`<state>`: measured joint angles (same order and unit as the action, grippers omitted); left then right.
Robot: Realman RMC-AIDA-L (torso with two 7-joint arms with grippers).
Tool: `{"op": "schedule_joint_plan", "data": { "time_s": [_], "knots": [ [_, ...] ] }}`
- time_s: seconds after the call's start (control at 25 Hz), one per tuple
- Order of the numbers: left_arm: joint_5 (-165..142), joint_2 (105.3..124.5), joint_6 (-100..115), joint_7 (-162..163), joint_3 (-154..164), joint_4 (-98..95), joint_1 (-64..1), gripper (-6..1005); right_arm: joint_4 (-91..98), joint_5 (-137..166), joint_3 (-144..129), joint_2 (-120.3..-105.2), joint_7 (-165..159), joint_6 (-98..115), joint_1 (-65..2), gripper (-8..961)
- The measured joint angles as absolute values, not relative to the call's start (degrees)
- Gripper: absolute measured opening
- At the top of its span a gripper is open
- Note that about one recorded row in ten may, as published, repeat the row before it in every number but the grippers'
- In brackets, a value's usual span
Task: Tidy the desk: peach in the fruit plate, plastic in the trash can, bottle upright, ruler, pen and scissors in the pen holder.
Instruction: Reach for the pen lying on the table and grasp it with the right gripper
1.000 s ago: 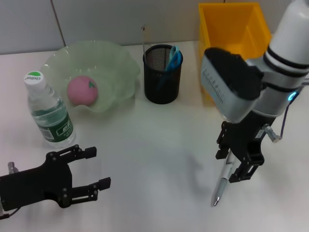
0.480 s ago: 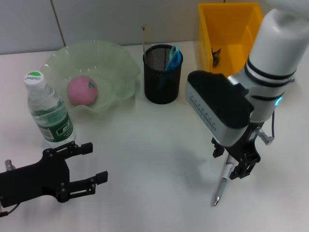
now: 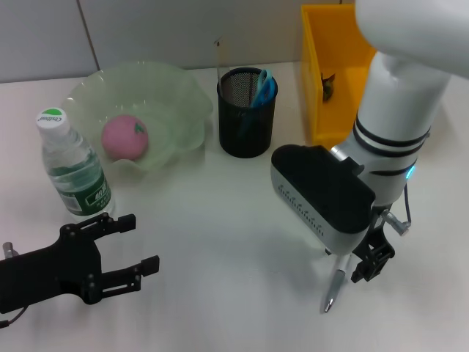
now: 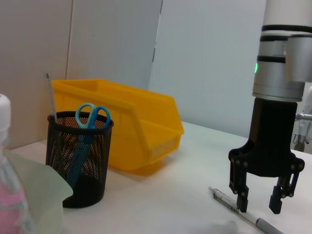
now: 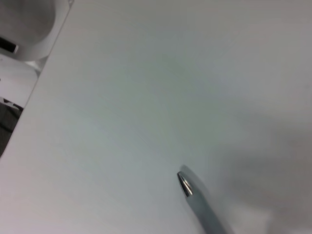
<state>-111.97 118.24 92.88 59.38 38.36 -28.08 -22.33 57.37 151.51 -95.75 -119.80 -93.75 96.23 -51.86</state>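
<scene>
Left tool [image 3: 135, 258]: your idle one, low over the near left of the table [image 3: 220, 242], fingers spread wide, nothing between them.

Bottle [image 3: 72, 164]: upright just beyond the left tool, white cap on, label facing you.

Fruit plate [image 3: 172, 99]: pale green, wavy rim, farther back from the left tool and touching or nearly touching the bottle's far side. Peach [image 3: 124, 136]: pink, lying inside the plate.

Pen holder [image 3: 247, 114]: black mesh cup, between the two tools and well beyond both. You can see blue-handled scissors [image 4: 88, 118] standing in it, and a thin stick [image 4: 50, 97] rising from its rim that may be the ruler, though you cannot confirm it.

Pen [image 3: 335, 284]: silver, lying flat on the table directly under the right tool, tip toward the near edge; the right wrist view shows only its tip [image 5: 185, 184].

Right tool [image 4: 262, 204]: pointing straight down over the pen, fingers parted, one on each side of the barrel, not closed on it.

Trash can [image 3: 344, 59]: yellow bin, beyond the right tool at the back of the table, a small dark item inside.
</scene>
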Motion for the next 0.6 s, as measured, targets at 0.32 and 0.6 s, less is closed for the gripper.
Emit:
{"op": "schedule_joint_plan", "data": {
  "time_s": [0.32,0.6],
  "knots": [
    [-111.9,118.2,92.5,59.5,38.1,-28.1,-22.5,834,56.6,150.6,-97.0,-119.81,-92.6,93.6,-51.4,519],
    [-111.9,118.21,92.4,59.5,37.5,-28.2,-22.7,835,55.5,150.3,-98.8,-119.79,-92.4,91.4,-51.3,500]
  ]
}}
